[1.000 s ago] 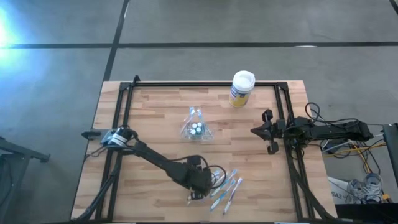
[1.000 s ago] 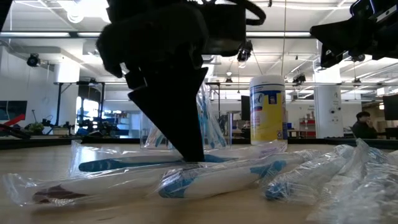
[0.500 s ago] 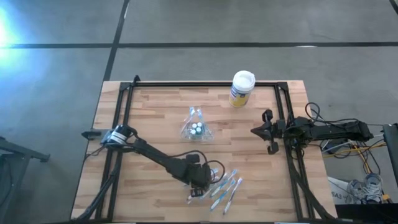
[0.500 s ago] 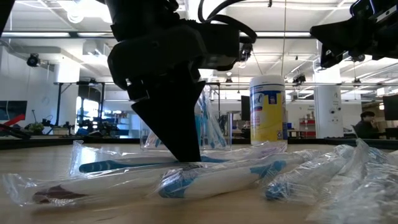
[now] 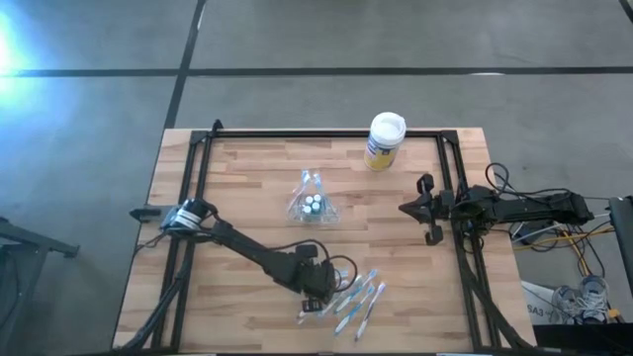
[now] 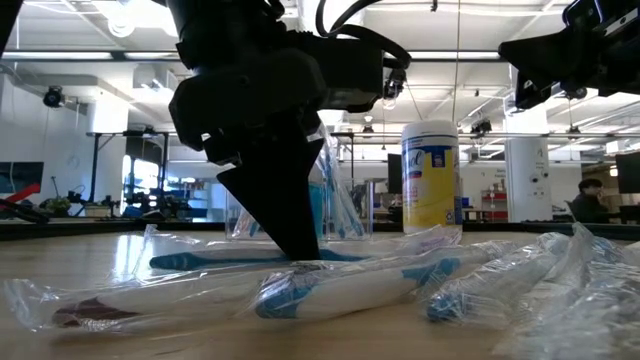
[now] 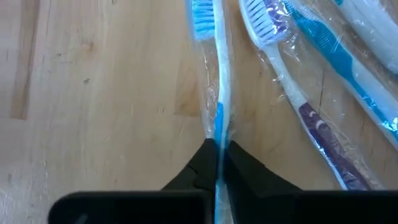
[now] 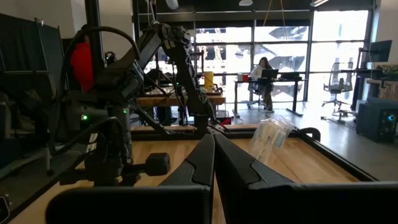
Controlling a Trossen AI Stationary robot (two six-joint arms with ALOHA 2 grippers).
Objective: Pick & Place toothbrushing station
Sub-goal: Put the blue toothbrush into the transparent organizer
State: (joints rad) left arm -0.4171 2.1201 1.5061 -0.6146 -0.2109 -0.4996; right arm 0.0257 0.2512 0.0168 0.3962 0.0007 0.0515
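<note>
Several wrapped white-blue toothbrushes [image 5: 358,295] lie side by side on the wooden table near its front edge. My left gripper [image 7: 217,151] stands over the leftmost one [image 7: 210,74] and is shut on it; it shows in the low view as a dark wedge [image 6: 298,250] pointing down. The clear plastic holder [image 5: 312,203] stands at the table's middle with small white-capped tubes in it. My right gripper [image 5: 406,208] waits shut at the table's right edge, above the table. My left gripper pinches the wrapped toothbrush's handle [image 7: 218,127] between its two fingers, through the clear wrap. The fingers come from above, slanting down, one on either side of the handle. The bristle end [image 7: 202,15] points away from the fingers, and the brush lies on the table.
A white-lidded canister [image 5: 384,140] with a yellow-blue label stands at the far edge, right of centre. Other wrapped brushes [image 7: 292,81] lie close on the right of the held one. A black rail frame [image 5: 326,133] runs round the table. A person sits in the room behind [image 6: 585,200].
My left gripper has sunk a little onto the leftmost wrapped toothbrush and shut on its handle. The brush's wrapped end has slid a short way along the table toward the gripper. My right arm has kept still.
</note>
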